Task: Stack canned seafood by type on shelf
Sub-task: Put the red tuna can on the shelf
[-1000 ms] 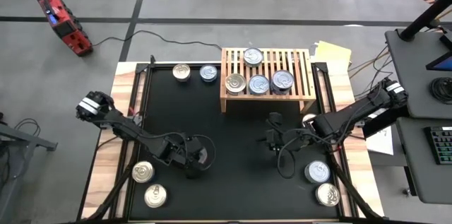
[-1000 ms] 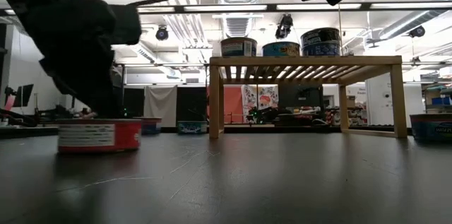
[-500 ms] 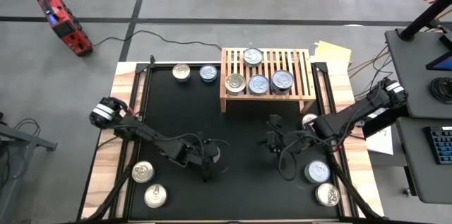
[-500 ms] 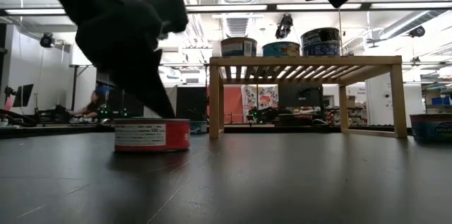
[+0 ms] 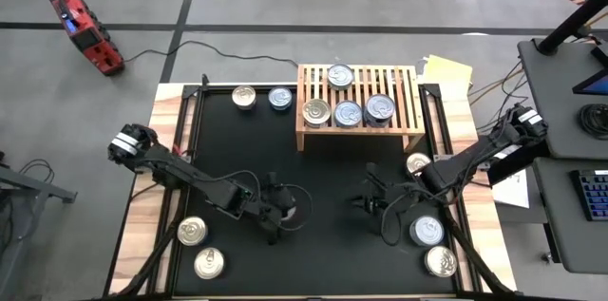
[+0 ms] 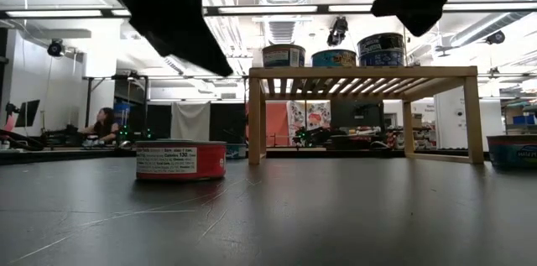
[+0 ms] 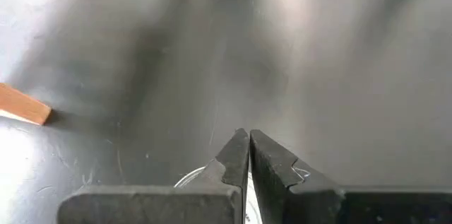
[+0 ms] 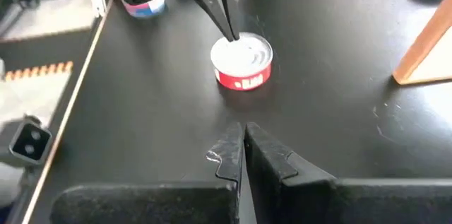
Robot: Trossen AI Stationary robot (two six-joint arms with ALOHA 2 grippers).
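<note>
step: grasp red tin (image 8: 242,61), lower centre of the high view on the black mat | left gripper (image 5: 287,213) fingers pressed together, empty, over its lid | advice: open wide, straddle the rim, squeeze level | right gripper (image 5: 366,202) closed, empty | shelf (image 5: 359,130) upper centre

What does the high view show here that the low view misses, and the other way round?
Only the high view shows the whole layout: five tins on the shelf, two tins beside its left end, and loose pairs at the mat's near-left and near-right corners. It also shows the shut left gripper over the red tin and the shut right gripper hovering nearby.

Only the low view shows the red tin's side label and the room behind with a seated person.

Both show the shelf, tins on it, and the red tin on the mat.
</note>
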